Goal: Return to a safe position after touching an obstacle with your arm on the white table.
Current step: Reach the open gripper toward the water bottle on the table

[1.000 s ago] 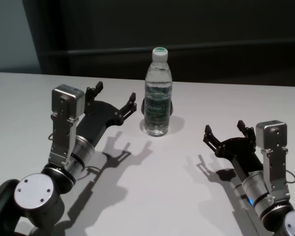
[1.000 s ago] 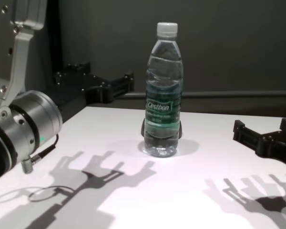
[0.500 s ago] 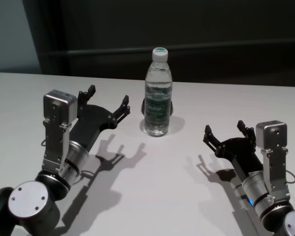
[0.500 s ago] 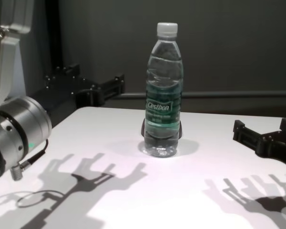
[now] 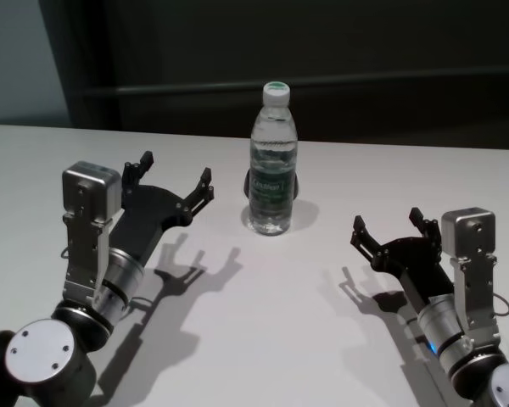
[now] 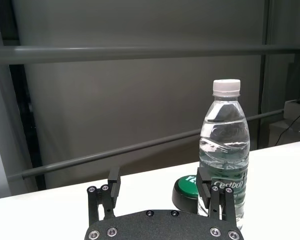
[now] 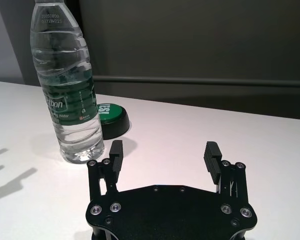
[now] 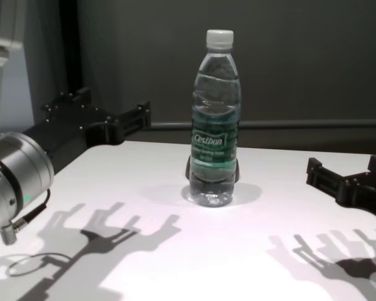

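Note:
The clear water bottle (image 5: 271,161) with a white cap and green "Cestbon" label stands upright in the middle of the white table (image 5: 280,322). It also shows in the chest view (image 8: 215,125), the left wrist view (image 6: 224,150) and the right wrist view (image 7: 65,80). My left gripper (image 5: 171,180) is open and empty, above the table to the left of the bottle and apart from it; it shows in the chest view (image 8: 94,113) and the left wrist view (image 6: 160,192). My right gripper (image 5: 388,229) is open and empty, low at the right; it shows in the right wrist view (image 7: 164,152).
A round green-topped button (image 7: 110,117) sits on the table just behind the bottle; it also shows in the left wrist view (image 6: 186,186). A dark wall with a horizontal rail (image 5: 365,80) runs behind the table's far edge.
My left arm has drawn back to the left and toward me, away from the bottle. The bottle still stands upright in the same place. The right arm has not moved.

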